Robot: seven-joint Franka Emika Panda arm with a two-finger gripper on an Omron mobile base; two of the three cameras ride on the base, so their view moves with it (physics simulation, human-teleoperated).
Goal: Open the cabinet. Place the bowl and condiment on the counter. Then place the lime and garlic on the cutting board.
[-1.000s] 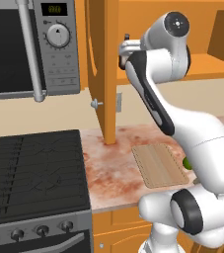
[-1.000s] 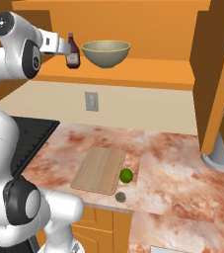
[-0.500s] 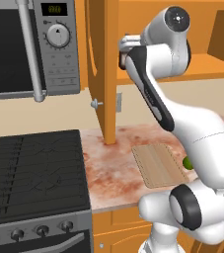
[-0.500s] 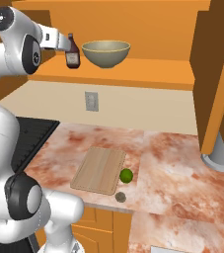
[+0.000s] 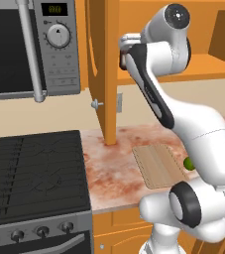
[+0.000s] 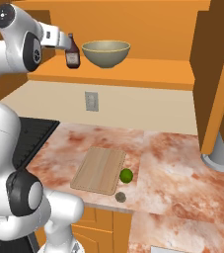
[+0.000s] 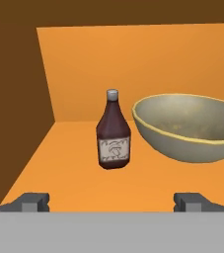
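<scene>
Cabinet [image 6: 133, 29]: doors swung open, one orange door [image 5: 103, 69] edge-on beside the microwave [image 5: 32, 47] in the left base view, small silver knob [image 5: 96, 104] at its lower edge; the other door at far right of the right base view.

Left to right along the cabinet shelf [image 6: 133, 74], right base view:
- Gripper [image 6: 59, 39] level with the shelf, at its left end, just beside the bottle; contact not evident.
- Jaws spread wide; in the hand view both dark fingertips [image 7: 32, 201] far apart at the bottom edge, nothing between them.
- Condiment [image 6: 72, 52] upright on the shelf, grey cap, pale label facing the hand camera.
- Bowl [image 6: 106, 53] upright on the same shelf, just right of the bottle; close, possibly not touching.

Left to right on the counter [image 6: 182, 168], right base view:
- Black stove top [image 6: 32, 141] at the left edge.
- Cutting board [image 6: 98, 169] flat on the marbled top, bare.
- Garlic [image 6: 120, 197] on the stone just off the board's front right corner; too small to judge contact.
- Lime [image 6: 126, 175] at the board's right edge, apparently touching it, resting on the counter.
- Grey round base at far right, partly hidden by the door; identity unclear.

Wall outlet [image 6: 91, 101] below the shelf.
</scene>
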